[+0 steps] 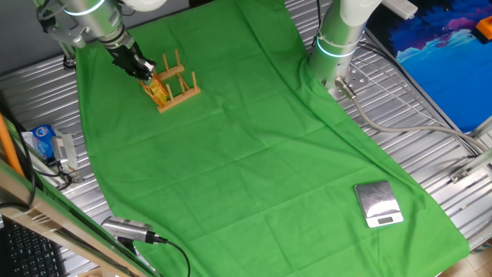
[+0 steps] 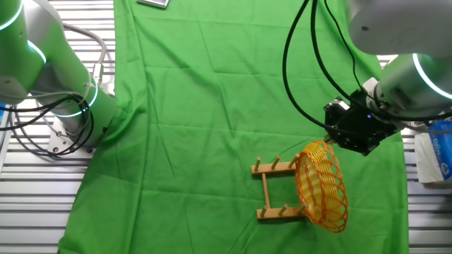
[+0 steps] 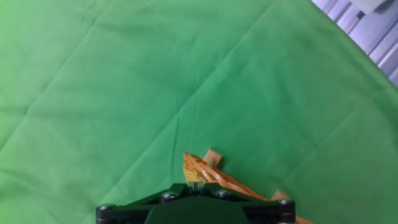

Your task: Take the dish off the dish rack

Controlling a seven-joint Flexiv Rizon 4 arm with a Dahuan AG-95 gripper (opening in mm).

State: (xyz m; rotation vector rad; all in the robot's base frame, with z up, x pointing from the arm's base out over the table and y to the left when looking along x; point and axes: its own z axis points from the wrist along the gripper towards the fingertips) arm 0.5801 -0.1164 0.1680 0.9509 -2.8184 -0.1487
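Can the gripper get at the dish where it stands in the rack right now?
Probably yes: the gripper is already at the dish's upper rim, and nothing stands between them. The rack only holds the dish from below. Whether the fingers are closed on it is unclear.

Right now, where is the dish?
The dish stands on edge in the dish rack, at the rack's right end in the other fixed view, with the gripper at its top rim.

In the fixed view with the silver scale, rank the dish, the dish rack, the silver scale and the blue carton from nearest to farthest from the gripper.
1. The dish: at the gripper, in the rack's near end.
2. The dish rack: right beside it, under the dish.
3. The blue carton: off the cloth, at the left edge.
4. The silver scale: far lower right corner of the green cloth.
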